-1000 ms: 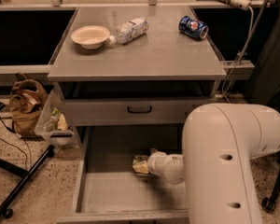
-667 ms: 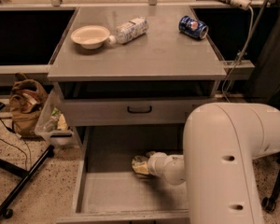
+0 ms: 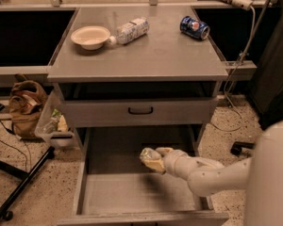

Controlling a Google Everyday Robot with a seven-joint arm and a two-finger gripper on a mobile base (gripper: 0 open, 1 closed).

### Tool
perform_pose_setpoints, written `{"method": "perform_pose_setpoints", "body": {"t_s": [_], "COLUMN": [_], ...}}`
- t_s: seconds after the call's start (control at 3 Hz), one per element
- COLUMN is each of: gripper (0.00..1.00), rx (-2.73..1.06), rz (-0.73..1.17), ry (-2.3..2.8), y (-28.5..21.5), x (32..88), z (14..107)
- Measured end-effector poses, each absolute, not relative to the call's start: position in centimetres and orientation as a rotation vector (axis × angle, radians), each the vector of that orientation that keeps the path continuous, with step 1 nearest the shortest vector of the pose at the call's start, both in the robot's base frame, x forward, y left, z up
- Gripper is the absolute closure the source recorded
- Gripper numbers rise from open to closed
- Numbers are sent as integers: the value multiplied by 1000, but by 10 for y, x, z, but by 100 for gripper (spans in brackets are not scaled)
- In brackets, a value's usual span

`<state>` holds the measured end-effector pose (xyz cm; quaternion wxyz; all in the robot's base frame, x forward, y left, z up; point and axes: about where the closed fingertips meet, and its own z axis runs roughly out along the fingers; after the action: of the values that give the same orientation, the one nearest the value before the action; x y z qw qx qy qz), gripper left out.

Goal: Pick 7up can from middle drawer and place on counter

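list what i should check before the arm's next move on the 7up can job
1. middle drawer open: ok
2. gripper inside that drawer, above its floor: ok
3. 7up can gripped: cannot tell; a pale object sits at the gripper's tip
4. room on counter: ok, space in front of bowl, plastic bottle and Pepsi can
5. way up and out: cannot tell; upper drawer front appears just above the gripper in this view
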<state>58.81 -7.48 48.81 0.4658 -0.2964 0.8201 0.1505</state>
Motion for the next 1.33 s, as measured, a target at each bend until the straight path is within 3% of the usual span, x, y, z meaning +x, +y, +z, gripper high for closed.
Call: {"method": "perform_pose_setpoints", "body": {"t_s": [0.67,1.33], "gripper": [100,100], "rx": [-708,-728], "rz": [401,351], "ry": [1843,1839], "y": [-105,-109], "x": [575,575], "z": [598,634]}}
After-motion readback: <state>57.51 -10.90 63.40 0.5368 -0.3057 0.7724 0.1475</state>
